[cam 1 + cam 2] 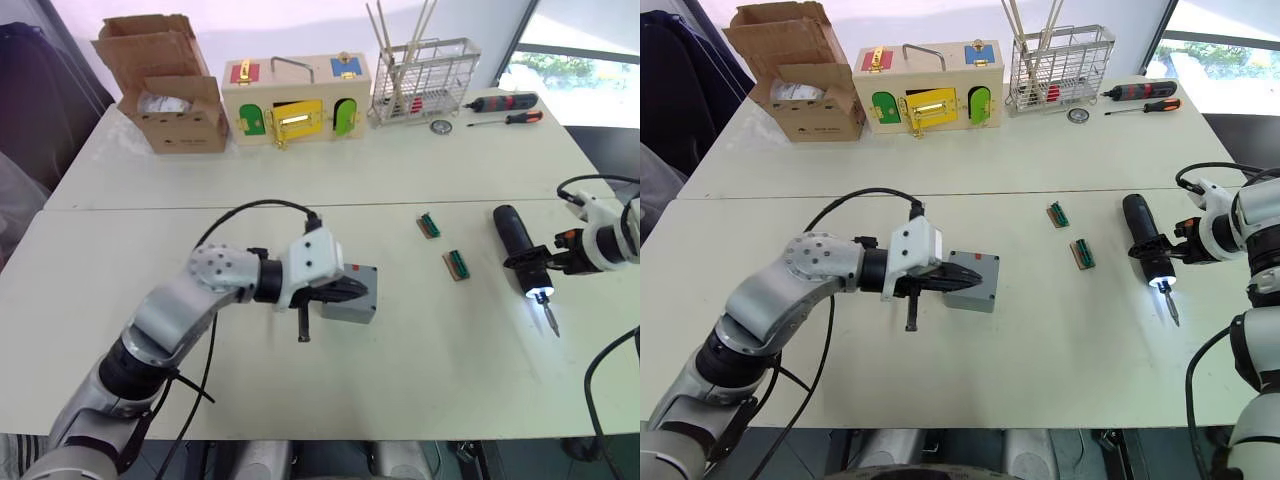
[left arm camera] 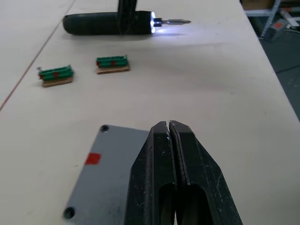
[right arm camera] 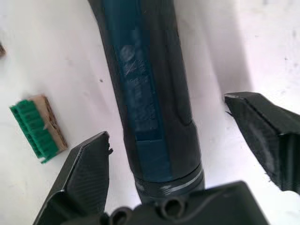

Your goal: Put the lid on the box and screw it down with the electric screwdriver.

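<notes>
The grey box [image 1: 352, 309] stands on the near table in front of me. A flat grey lid [image 2: 108, 173] with corner screw holes and a red mark lies on top of it. My left gripper [image 1: 360, 291] is shut with nothing in it, its tips right over the lid. To the right lies the black electric screwdriver [image 1: 515, 236], its tip light on and its bit pointing toward me. My right gripper [image 3: 167, 117] is open and straddles the tool's body, with a gap showing on each side.
Two small green terminal blocks [image 1: 429, 225] [image 1: 457, 265] lie between the box and the screwdriver. On the far table stand a cardboard box [image 1: 165, 85], a wooden latch box [image 1: 295, 100] and a wire rack [image 1: 425, 75], with hand screwdrivers [image 1: 505, 103] beside it.
</notes>
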Controlling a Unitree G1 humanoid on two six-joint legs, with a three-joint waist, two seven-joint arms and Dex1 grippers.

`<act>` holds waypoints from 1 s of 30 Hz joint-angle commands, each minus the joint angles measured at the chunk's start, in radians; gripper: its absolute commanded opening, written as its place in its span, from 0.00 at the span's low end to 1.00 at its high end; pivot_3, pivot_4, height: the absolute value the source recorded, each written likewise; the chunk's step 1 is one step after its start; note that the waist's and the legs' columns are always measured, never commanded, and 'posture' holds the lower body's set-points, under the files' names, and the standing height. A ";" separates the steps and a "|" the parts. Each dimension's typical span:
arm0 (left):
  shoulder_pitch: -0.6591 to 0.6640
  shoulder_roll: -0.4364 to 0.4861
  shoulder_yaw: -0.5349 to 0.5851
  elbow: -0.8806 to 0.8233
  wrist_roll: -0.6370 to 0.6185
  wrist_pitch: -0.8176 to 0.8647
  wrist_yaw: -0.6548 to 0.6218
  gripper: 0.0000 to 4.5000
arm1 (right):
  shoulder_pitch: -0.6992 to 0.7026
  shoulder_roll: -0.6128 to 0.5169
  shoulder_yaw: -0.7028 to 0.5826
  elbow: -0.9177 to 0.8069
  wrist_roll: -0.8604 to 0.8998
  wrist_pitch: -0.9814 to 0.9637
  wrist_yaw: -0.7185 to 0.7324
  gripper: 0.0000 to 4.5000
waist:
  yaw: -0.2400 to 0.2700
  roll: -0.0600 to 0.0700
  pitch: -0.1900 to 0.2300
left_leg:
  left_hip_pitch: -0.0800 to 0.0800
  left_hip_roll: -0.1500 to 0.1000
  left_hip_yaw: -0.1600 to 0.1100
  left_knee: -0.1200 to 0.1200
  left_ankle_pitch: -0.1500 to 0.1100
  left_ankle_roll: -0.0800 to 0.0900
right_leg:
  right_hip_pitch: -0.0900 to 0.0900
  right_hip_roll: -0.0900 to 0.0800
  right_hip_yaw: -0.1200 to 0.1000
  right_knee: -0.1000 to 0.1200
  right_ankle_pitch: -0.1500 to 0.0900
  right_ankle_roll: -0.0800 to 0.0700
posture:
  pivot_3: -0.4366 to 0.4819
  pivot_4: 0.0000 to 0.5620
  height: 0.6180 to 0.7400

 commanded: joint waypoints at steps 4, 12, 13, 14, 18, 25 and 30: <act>-0.065 0.104 0.110 0.115 0.041 -0.065 -0.015 0.00 | -0.045 -0.049 -0.128 -0.152 -0.027 -0.244 -0.009 1.00 | -0.004 0.000 0.000 | 0.000 -0.001 0.000 0.000 0.000 0.000 | -0.001 0.000 0.000 0.001 0.000 0.000 | 0.48 0.27 0.92; 0.004 0.169 0.097 0.173 0.068 -0.053 -0.026 0.00 | 0.472 -0.032 -0.343 -1.032 0.285 -0.254 0.130 1.00 | -0.016 -0.003 -0.001 | 0.000 0.001 -0.004 -0.001 0.000 -0.001 | -0.001 0.001 -0.005 0.002 0.000 0.000 | 0.48 0.27 0.92; 0.016 0.160 0.095 0.180 0.061 -0.048 -0.024 0.00 | 0.535 -0.020 -0.339 -1.113 0.312 -0.232 0.123 1.00 | -0.015 -0.003 -0.001 | 0.000 0.001 -0.004 0.000 0.000 -0.001 | -0.001 0.001 -0.004 0.004 0.000 0.000 | 0.48 0.27 0.92; 0.029 0.148 0.090 0.186 0.057 -0.050 -0.023 0.00 | 0.595 -0.012 -0.328 -1.186 0.332 -0.219 0.115 1.00 | -0.014 -0.003 -0.001 | 0.000 0.001 -0.004 0.001 0.000 -0.001 | -0.001 0.000 -0.004 0.006 0.000 0.000 | 0.48 0.27 0.92; 0.052 0.133 0.046 0.218 0.073 -0.052 -0.049 0.00 | 0.691 0.042 -0.289 -1.294 0.353 -0.196 0.046 1.00 | -0.002 -0.003 -0.001 | -0.001 0.001 -0.004 0.009 -0.001 0.002 | 0.000 -0.001 -0.003 0.011 0.000 0.000 | 0.48 0.27 0.92; 0.056 0.119 -0.029 0.246 0.123 -0.079 -0.079 0.00 | 0.699 0.160 -0.225 -1.300 0.323 -0.210 -0.089 1.00 | 0.007 -0.004 -0.001 | -0.001 0.000 -0.004 0.012 -0.002 0.003 | 0.001 -0.001 -0.004 0.011 0.000 0.000 | 0.48 0.27 0.92; 0.030 0.064 -0.069 0.259 0.134 -0.102 -0.093 0.00 | 0.686 0.199 -0.184 -1.324 0.341 -0.186 -0.128 1.00 | 0.008 -0.004 -0.001 | -0.001 0.000 -0.004 0.012 -0.002 0.003 | 0.001 -0.001 -0.004 0.011 0.000 0.000 | 0.48 0.27 0.92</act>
